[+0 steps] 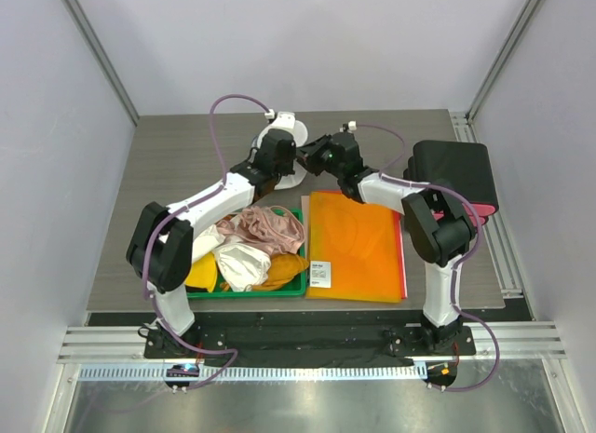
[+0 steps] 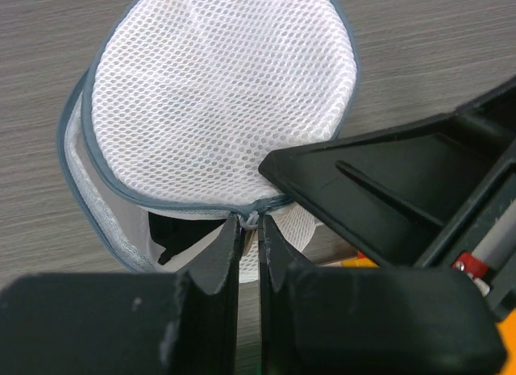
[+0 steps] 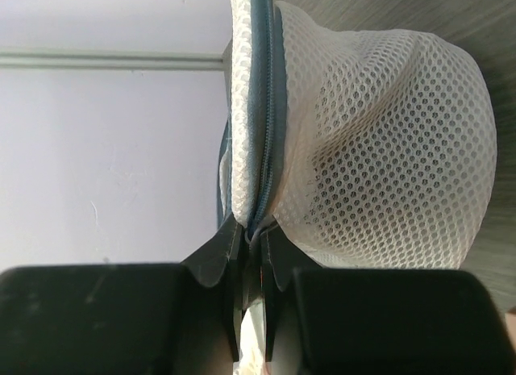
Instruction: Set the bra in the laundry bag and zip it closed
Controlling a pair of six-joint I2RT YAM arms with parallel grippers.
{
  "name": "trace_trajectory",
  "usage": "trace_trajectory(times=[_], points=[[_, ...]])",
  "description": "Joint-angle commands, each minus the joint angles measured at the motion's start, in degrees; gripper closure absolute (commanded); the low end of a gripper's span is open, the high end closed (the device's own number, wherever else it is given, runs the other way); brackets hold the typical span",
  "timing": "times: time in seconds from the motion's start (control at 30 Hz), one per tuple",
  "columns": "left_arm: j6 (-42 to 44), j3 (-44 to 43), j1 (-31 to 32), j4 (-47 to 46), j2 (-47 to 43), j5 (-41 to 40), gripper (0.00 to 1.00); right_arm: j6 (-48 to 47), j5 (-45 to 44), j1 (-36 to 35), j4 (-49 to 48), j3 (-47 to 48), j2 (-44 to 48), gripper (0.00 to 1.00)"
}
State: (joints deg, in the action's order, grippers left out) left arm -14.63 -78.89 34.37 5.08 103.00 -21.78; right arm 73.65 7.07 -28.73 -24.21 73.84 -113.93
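Note:
The laundry bag (image 2: 218,93) is a white mesh pouch with a grey zipper rim, lying at the back middle of the table (image 1: 291,133). Its round flap lies over the top, and a gap stays open at the near side. The black bra (image 2: 173,234) shows inside through that gap. My left gripper (image 2: 251,222) is shut on the small zipper pull at the rim. My right gripper (image 3: 251,231) is shut on the bag's rim at the zipper seam (image 3: 266,109) and holds the bag (image 3: 379,149) from the other side. In the top view both grippers meet at the bag, the left (image 1: 282,165) and the right (image 1: 307,156).
A green tray (image 1: 293,290) at the front left holds pink (image 1: 270,226), white (image 1: 244,263) and yellow garments. An orange folder (image 1: 358,247) lies right of it. A black and red box (image 1: 456,172) stands at the right. Grey walls enclose the table.

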Motion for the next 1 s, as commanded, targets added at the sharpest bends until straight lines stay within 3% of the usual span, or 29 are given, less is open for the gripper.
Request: trace_trajectory(times=[0.0,0.17,0.37,0.47,0.5,0.53,0.6,0.63,0.8,0.97], points=[[1.7,1.1,-2.9,2.7,-3.2,-6.9,1.00,-8.0,2.4,7.1,-2.5,5.2,-2.8,0.99],[1.0,2.4,-3.3,2.8,-4.2,-5.5,1.00,-13.4,10.0,11.1,-3.6,11.3,-7.6,0.99],[-0.5,3.9,-3.9,2.1,-4.8,-1.5,1.00,-22.0,16.9,12.8,4.3,25.8,-15.6,0.98],[-1.7,3.6,-4.2,0.9,-4.2,1.7,1.00,-23.1,19.6,12.1,7.4,29.6,-16.6,0.93],[-2.2,3.3,-4.4,0.5,-3.9,2.6,1.00,-23.5,19.0,11.9,8.2,29.5,-16.2,0.89],[-3.6,2.8,-4.7,0.3,-3.9,3.4,1.00,-25.0,18.1,11.7,9.5,29.2,-15.6,0.72],[-4.7,2.3,-4.7,0.1,-3.4,5.3,1.00,-27.0,16.4,11.2,14.9,29.0,-13.4,0.59],[-5.4,1.5,-4.8,0.1,-3.2,5.8,1.00,-27.7,14.1,11.2,16.9,28.3,-12.4,0.48],[-7.6,0.0,-4.9,0.0,-2.6,8.6,1.00,-28.8,7.3,10.4,22.9,20.7,-3.0,0.29],[-9.4,-1.4,-5.1,-0.3,-1.9,11.0,1.00,-23.8,5.8,8.8,19.2,10.0,3.4,0.24]])
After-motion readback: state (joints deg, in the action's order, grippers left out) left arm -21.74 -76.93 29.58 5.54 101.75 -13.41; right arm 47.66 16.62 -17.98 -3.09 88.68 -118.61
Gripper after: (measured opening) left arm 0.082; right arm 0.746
